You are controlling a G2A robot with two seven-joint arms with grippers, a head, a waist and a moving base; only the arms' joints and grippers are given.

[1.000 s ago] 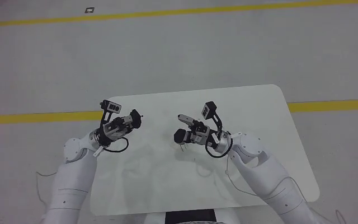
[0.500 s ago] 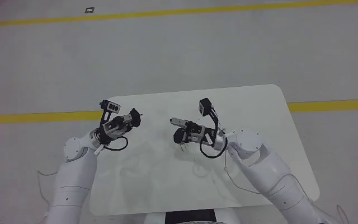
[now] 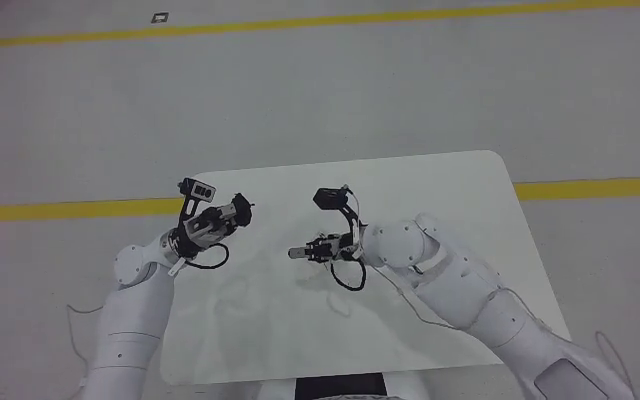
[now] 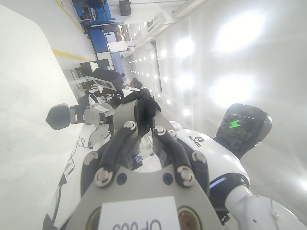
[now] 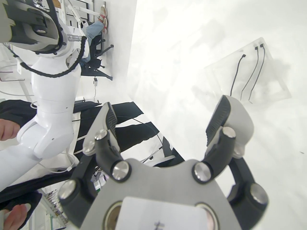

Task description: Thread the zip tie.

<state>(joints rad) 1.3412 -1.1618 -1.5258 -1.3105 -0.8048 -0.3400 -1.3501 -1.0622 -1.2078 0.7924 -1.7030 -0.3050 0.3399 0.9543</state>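
The threading looks barely begun. 3 thin black plastic zip ties [image 5: 253, 71] lie side by side, straight and unlooped, inside a shallow clear plastic tray [image 5: 273, 82] that rests flat on the white rounded-corner counter [image 3: 450, 200], well in from the counter's edge. None of these 3 has its tail fed through its head. The right pincer [image 5: 165, 104] is released, its 2 ribbed pads spread wide with nothing between them. It hangs above the counter near the tray and apart from the ties; from above, the right pincer [image 3: 297, 253] sits roughly over the counter's middle. The left pincer [image 4: 144, 112] is clenched, its dark tips pressed together and raised off the surface; from above, the left pincer [image 3: 243, 209] is over the counter's left part, near the far edge, and turned towards the other arm. Whether a tie is pinched between those closed tips I cannot tell, since the tips themselves are black. Judging by this, nearly everything is left. A tie has to be lifted out of the tray and its head and tail each held. Then the tail must be lined up with the small slot in the head and pushed through.
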